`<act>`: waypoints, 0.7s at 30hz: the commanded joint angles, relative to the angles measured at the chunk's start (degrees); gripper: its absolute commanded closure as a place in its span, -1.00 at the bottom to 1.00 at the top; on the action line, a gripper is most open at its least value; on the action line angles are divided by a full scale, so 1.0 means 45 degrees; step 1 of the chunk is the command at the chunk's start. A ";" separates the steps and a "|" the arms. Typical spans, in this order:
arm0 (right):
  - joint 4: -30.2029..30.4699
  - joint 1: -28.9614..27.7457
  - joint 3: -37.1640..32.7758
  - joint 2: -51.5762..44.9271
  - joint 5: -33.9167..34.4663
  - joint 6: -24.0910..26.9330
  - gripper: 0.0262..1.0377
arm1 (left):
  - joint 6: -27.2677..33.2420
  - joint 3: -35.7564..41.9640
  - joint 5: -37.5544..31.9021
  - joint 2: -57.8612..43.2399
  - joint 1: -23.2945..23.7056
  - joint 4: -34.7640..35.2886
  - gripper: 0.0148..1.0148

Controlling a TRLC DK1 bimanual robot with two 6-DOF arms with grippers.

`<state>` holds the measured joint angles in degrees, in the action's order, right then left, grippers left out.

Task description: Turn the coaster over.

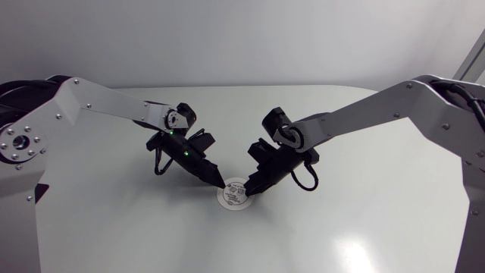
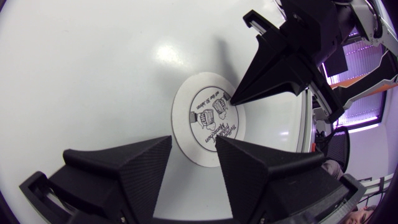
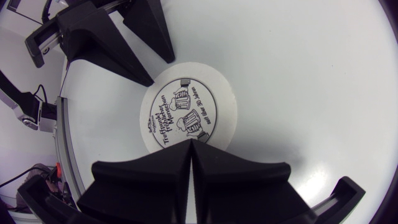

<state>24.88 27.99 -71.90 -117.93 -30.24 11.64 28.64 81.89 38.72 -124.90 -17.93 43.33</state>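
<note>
A round white coaster [image 1: 233, 196] lies flat on the table with its black print facing up. My right gripper [image 1: 254, 186] is shut, and its joined tips rest on the coaster's printed face [image 3: 186, 106] near the rim; in the left wrist view the right gripper [image 2: 232, 99] points down onto the print. My left gripper [image 1: 220, 183] is open at the opposite rim. Its two fingers stand apart with the coaster [image 2: 208, 118] just ahead of the gap, nothing gripped. From the right wrist the left gripper [image 3: 160, 70] shows at the coaster's far edge.
The white table [image 1: 341, 220] runs out on all sides of the coaster. Both arms come in low from the sides and meet near the middle, with cable loops hanging beside each wrist.
</note>
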 commanded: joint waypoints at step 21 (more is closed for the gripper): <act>-0.0061 0.0480 0.0704 -0.0649 0.0353 0.0285 0.95 | -0.0291 0.0885 0.0712 -0.0994 -0.0487 0.0918 0.44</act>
<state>24.69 28.73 -71.79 -117.86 -30.02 11.64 28.42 85.17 39.79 -127.04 -18.96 46.13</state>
